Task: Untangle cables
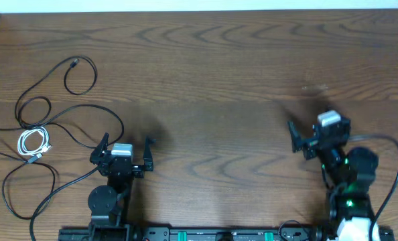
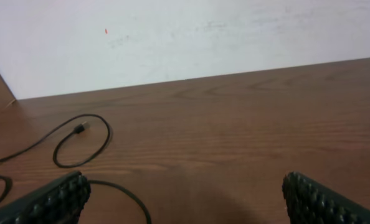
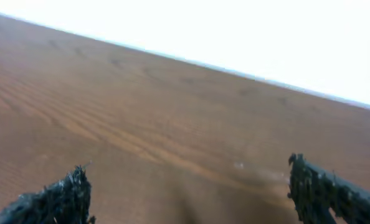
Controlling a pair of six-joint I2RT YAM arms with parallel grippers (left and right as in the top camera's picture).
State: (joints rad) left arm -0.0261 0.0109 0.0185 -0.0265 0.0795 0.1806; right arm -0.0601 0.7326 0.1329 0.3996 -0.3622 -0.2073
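Two grippers sit close to the near edge of the tabletop (image 1: 219, 73). The left gripper (image 2: 185, 183) is wide open and holds nothing. The right gripper (image 3: 188, 168), by the near right corner, is wide open too, and it is empty.

All the cables lie on the left side of the tabletop. The black cords (image 1: 85, 110) make big, loose loops there. One of them runs just beside the left arm and on toward the near edge. A little farther out, close to the left edge, the white cord (image 1: 35, 142) lies in a small bundle. Black cords pass right by it, and I cannot tell if they touch it. Farthest off, toward the far left corner, a black loop ends in a small plug (image 1: 74, 63).

Some things could go wrong. The cords are thin and lie flat, so a gripper may slip off one or pinch two at once. A hard pull could shut a loose loop into a knot, or drag the white cord along. The left arm could snag the cord beside it. Two black cords reach the left edge, so a tug could send them off the tabletop. The right gripper is well apart from every cord and has a long way to go.
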